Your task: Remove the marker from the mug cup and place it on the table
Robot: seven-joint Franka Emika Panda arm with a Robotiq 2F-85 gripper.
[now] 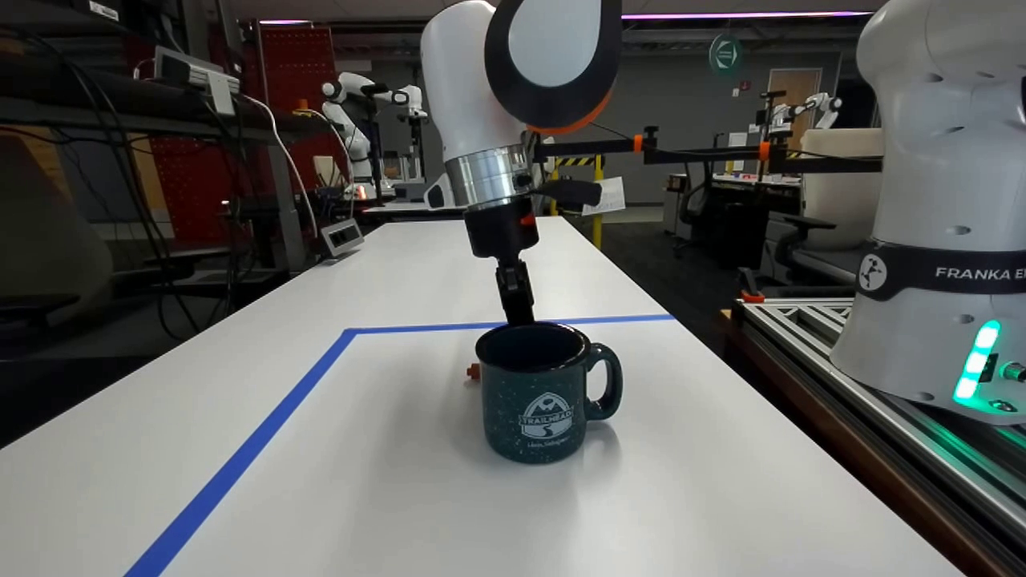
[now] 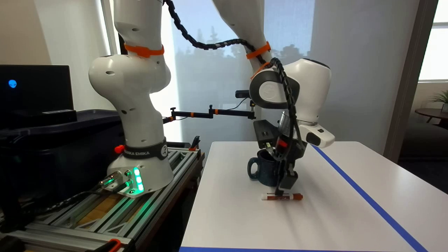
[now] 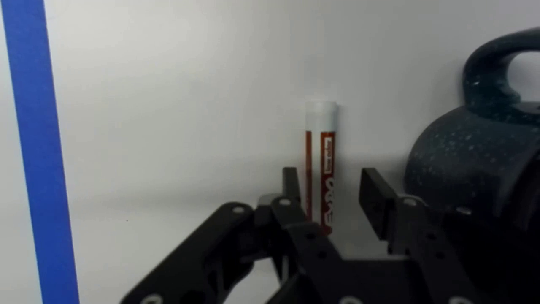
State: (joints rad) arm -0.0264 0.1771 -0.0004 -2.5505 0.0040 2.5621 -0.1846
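Note:
The marker (image 2: 288, 197) is white with a red-brown label and a red-brown end. It lies flat on the white table (image 2: 238, 224), outside the mug cup. It also shows in the wrist view (image 3: 320, 164); its lower end is hidden by my gripper. In an exterior view only its orange-red tip (image 1: 474, 372) shows behind the mug. The dark green mug cup (image 1: 533, 409) stands upright; it shows at the right in the wrist view (image 3: 455, 156). My gripper (image 3: 330, 181) is open and points down, with one finger on each side of the marker. The right finger is beside the mug.
Blue tape (image 1: 272, 433) marks a rectangle on the table. The mug's handle (image 1: 609, 383) sticks out toward the robot base side. The robot base (image 2: 143, 175) stands on a metal frame beside the table. A small grey device (image 1: 342, 237) sits at the table's far edge.

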